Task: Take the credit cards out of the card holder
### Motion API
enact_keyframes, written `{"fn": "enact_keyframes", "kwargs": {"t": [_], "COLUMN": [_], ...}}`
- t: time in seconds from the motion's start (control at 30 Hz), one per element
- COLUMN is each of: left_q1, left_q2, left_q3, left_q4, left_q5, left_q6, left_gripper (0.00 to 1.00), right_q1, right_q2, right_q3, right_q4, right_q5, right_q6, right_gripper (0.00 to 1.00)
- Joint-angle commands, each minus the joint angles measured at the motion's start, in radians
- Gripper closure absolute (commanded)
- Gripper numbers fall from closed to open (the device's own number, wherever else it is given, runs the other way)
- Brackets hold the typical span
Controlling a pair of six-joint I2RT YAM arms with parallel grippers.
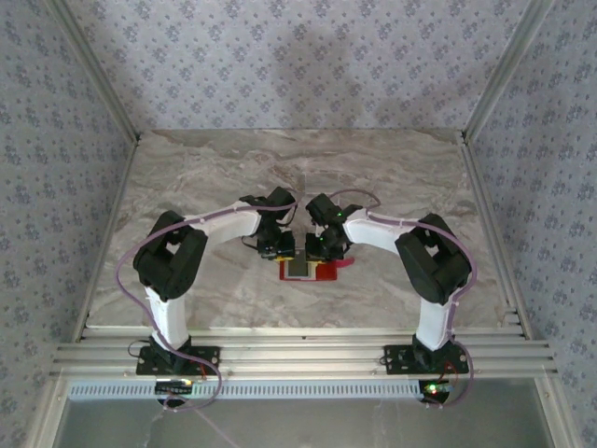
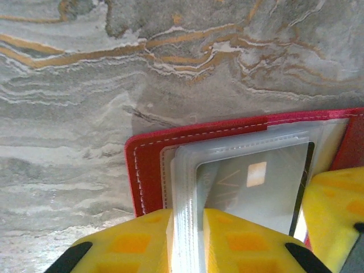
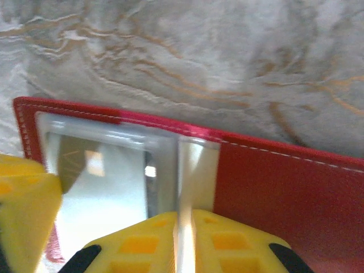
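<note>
Shows the left gripper [image 2: 186, 244] clamped on the clear sleeves [image 2: 185, 170] of the open red card holder [image 2: 148, 170], and the right gripper [image 3: 185, 244] pinched on those sleeves from the other side. Lies flat on the marble table [image 2: 85, 85] between both arms, with a grey credit card [image 2: 267, 199] inside the sleeves just beyond the fingertips.

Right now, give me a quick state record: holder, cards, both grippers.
card holder: open flat on the table, between the two arms
clear sleeves: stacked inside the holder
credit card: grey, inside a sleeve, not yet out
left gripper: closed on the edge of the clear sleeves
right gripper: closed on a sleeve edge near the holder's fold
</note>
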Motion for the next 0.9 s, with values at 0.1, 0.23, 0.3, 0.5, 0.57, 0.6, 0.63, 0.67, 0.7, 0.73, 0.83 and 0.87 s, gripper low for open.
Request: {"fn": "enact_keyframes", "kwargs": {"t": [0.1, 0.23, 0.3, 0.5, 0.57, 0.6, 0.63, 0.67, 0.7, 0.73, 0.83, 0.87], "left_q1": [0.007, 0.006, 0.006, 0.006, 0.007, 0.007, 0.006, 0.006, 0.007, 0.006, 0.006, 0.005], "left_q2": [-0.032, -0.051, -0.061, -0.081, -0.085, -0.085, -0.082, -0.078, -0.07, -0.065, -0.046, -0.039], "left_q3": [-0.022, -0.022, -0.02, -0.018, -0.02, -0.021, -0.022, -0.022, -0.023, -0.024, -0.03, -0.028], "left_q4": [-0.062, -0.058, -0.055, -0.045, -0.046, -0.046, -0.045, -0.046, -0.045, -0.043, -0.037, -0.037], "left_q5": [-0.047, -0.046, -0.041, -0.039, -0.041, -0.042, -0.041, -0.04, -0.038, -0.034, -0.017, -0.012], "left_q6": [0.012, 0.008, 0.006, 0.004, 0.003, 0.001, 0.001, 0.003, 0.004, 0.006, 0.01, 0.01], "left_gripper": [0.76, 0.75, 0.73, 0.73, 0.75, 0.75, 0.75, 0.75, 0.75, 0.75, 0.75, 0.75], "right_q1": [-0.013, -0.013, -0.012, -0.005, -0.002, 0.001, 0.002, 0.004, 0.006, 0.007, 0.012, 0.014], "right_q2": [-0.03, -0.056, -0.068, -0.073, -0.063, -0.055, -0.05, -0.041, -0.033, -0.026, -0.007, -0.002], "right_q3": [-0.014, -0.016, -0.013, 0.001, 0.006, 0.009, 0.01, 0.011, 0.014, 0.015, 0.029, 0.036], "right_q4": [-0.045, -0.035, -0.037, -0.055, -0.059, -0.061, -0.061, -0.062, -0.064, -0.063, -0.075, -0.083], "right_q5": [0.045, 0.034, 0.026, 0.026, 0.028, 0.031, 0.033, 0.036, 0.037, 0.036, 0.045, 0.053], "right_q6": [0.012, 0.019, 0.022, 0.024, 0.023, 0.023, 0.022, 0.023, 0.026, 0.029, 0.038, 0.04], "right_gripper": [0.85, 0.81, 0.75, 0.6, 0.58, 0.57, 0.56, 0.56, 0.55, 0.55, 0.55, 0.55]}}
